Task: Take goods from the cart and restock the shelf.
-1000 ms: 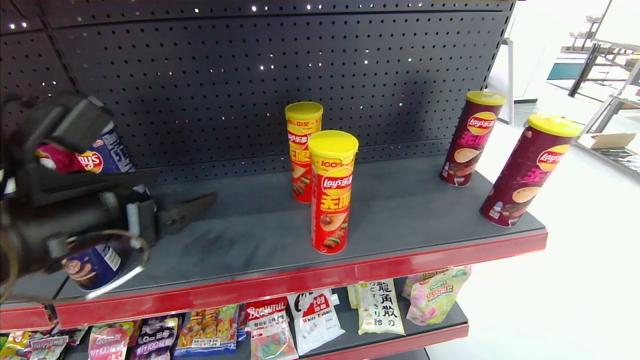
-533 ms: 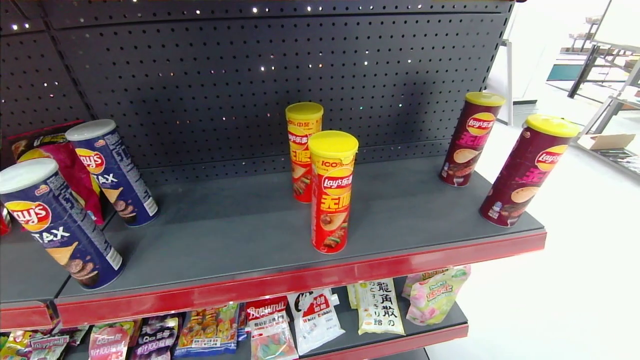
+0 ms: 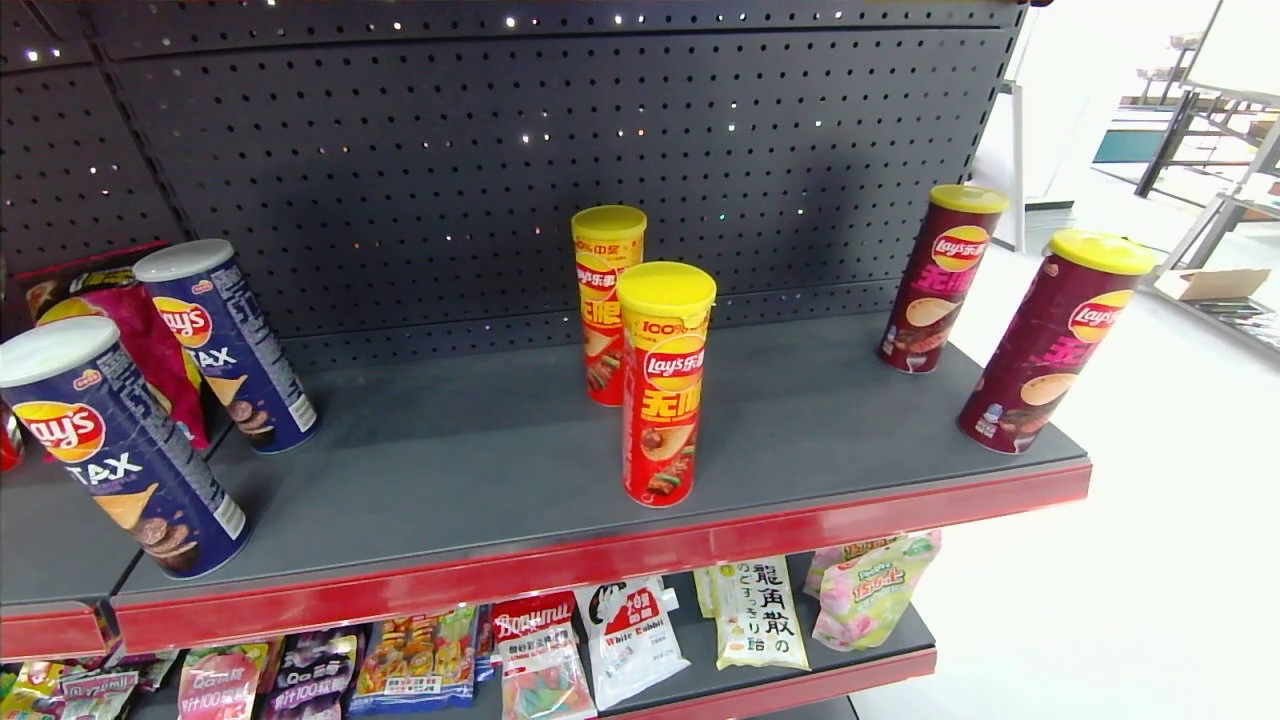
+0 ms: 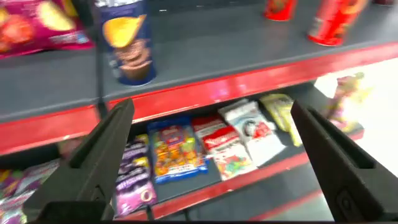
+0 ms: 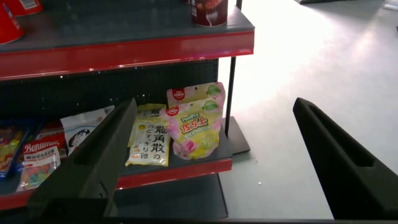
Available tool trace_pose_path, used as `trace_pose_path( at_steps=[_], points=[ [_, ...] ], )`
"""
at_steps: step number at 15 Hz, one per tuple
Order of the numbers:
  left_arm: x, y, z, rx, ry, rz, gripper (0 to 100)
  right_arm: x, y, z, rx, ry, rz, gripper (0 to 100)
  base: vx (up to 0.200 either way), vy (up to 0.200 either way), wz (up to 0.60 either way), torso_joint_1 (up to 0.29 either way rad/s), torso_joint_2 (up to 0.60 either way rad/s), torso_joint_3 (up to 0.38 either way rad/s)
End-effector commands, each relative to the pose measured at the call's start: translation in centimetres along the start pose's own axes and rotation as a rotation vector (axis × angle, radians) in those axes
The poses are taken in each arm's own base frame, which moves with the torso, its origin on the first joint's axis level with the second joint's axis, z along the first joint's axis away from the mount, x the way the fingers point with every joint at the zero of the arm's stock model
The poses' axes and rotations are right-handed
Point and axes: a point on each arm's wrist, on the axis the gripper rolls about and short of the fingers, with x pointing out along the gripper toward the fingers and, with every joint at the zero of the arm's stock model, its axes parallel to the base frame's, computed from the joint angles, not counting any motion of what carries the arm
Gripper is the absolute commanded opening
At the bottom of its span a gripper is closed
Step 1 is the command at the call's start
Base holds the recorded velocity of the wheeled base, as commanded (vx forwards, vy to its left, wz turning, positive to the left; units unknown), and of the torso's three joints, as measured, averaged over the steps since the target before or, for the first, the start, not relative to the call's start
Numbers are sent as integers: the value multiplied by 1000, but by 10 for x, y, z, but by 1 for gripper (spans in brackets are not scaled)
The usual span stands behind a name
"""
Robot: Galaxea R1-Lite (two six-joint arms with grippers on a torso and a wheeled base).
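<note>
1. Your left tool (image 4: 211,106) is released, its two fingers spread wide apart. It hangs in front of the shelf's red front edge (image 3: 600,565), toward the left end.
2. Your right tool (image 5: 214,102) is likewise released, fingers wide apart. It faces the lower shelf (image 3: 800,690) near the right end.
3. Six chip canisters stand on the shelf (image 3: 480,470), each on its base with the long axis vertical and the lid up.
4. The front blue canister (image 3: 110,445) stands by the front edge at the left end. The rear blue canister (image 3: 222,345) is behind it, nearer the pegboard back panel (image 3: 500,150). Both have pale lids, and their labels face the front edge.
5. A magenta chip bag (image 3: 130,330) leans behind and between the two blue canisters, against the back panel.
6. The front red canister (image 3: 664,385) stands mid-shelf near the front edge. The rear red canister (image 3: 604,300) is just behind it, partly covered by it. Both have yellow lids.
7. The rear maroon canister (image 3: 943,278) stands near the back right corner, and the front maroon canister (image 3: 1055,342) at the front right corner. They are apart, and both have yellow lids.
8. The lower shelf carries a row of snack bags standing upright, among them a white bag (image 3: 630,640) and a green-and-pink pouch (image 3: 870,590) at the right end.
</note>
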Motion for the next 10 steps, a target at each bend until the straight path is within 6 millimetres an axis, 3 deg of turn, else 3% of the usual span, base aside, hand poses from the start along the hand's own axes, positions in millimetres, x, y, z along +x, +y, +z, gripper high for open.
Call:
trace_pose_path(
  at_steps=[1,5,10],
  points=[
    [0,0,-5,0,-1,28,100,0,0,0,-1,0,0,100,0,0,0,0,0,0],
    [3,0,-11,5,19,50,100,0,0,0,-1,1,0,100,0,0,0,0,0,0],
    [3,0,-11,4,18,50,100,0,0,0,-1,1,0,100,0,0,600,5,5,0]
  ],
)
